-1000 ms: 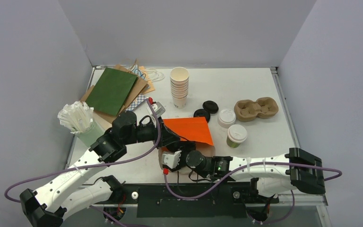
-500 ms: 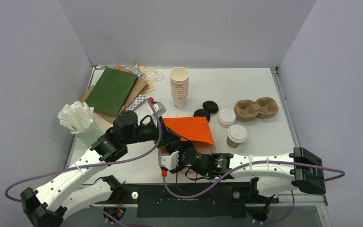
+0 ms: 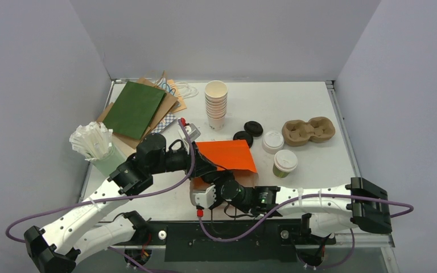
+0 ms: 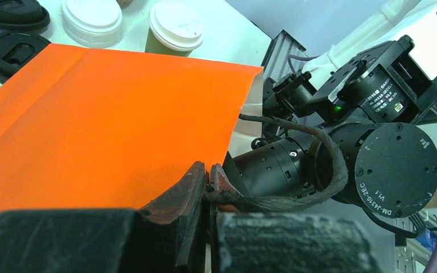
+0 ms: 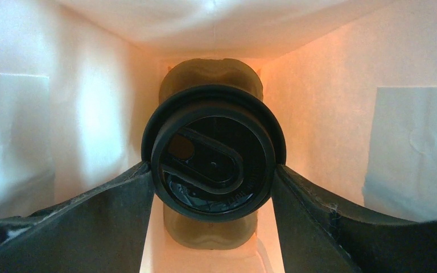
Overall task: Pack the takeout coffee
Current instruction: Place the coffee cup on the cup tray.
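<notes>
Right wrist view: the right gripper [image 5: 211, 170] has its fingers pressed against both sides of a black-lidded cup [image 5: 216, 145], deep inside the bag [image 5: 79, 114] (white walls glowing orange).
Left gripper [image 4: 209, 173]: pinched tight on the bag's cord handle [image 4: 273, 199], lifting the mouth.
Cup's place: against the brown holder [image 5: 210, 71] at the bag's far end; seated or not, I cannot tell.
Doing it well: push straight down the middle, lid level, and let go only once the base sits in a well.
Cup's look: glossy round black lid with a sip hole; sides hidden.
Unpacked: a white-lidded cup [image 3: 285, 161] stands on the table [image 3: 296, 108] near the bag.
</notes>
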Motion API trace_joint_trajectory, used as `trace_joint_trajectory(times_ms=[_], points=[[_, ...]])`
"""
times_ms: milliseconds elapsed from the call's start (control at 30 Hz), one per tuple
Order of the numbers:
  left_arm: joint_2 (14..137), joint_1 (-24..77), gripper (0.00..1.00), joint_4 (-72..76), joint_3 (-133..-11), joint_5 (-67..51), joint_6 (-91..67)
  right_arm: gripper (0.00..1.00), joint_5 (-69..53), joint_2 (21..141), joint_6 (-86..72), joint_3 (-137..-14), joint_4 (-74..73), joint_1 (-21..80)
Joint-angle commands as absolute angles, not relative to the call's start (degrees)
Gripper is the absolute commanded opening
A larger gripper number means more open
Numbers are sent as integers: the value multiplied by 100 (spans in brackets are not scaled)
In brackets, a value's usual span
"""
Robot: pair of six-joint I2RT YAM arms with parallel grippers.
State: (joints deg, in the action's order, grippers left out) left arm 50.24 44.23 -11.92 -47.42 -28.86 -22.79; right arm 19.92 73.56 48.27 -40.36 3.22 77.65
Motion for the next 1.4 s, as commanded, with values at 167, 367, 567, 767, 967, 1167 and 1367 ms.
trace_joint_trajectory(times_ms=[167, 367, 567, 767, 967, 1167, 1367], points=[[4842, 4468, 0, -1184, -5049, -2995, -2210, 39, 2040, 7518, 5081, -4205, 374, 7576], [4810, 4465, 0, -1249, -5063, -3077, -2154, 35, 1929, 7649, 5107, -4335, 354, 7435], [4806, 4468, 0, -1273, -5039, -3118, -2167, 34, 1729, 7647, 5184, -4259, 610, 7279], [4826, 4467, 0, -1253, -5084, -3031, -2201, 34, 1101, 7496, 5073, -4263, 829, 7081], [4726, 4468, 0, -1414, -5137, -2860, -2099, 34, 787, 7199, 4869, -4055, 1127, 7022], [4728, 4465, 0, -1662, -5169, -2764, -1881, 34, 711, 7058, 4702, -4015, 1046, 7037], [4845, 4468, 0, -1643, -5188, -2790, -1881, 35, 667, 6910, 4658, -3946, 1142, 7071]])
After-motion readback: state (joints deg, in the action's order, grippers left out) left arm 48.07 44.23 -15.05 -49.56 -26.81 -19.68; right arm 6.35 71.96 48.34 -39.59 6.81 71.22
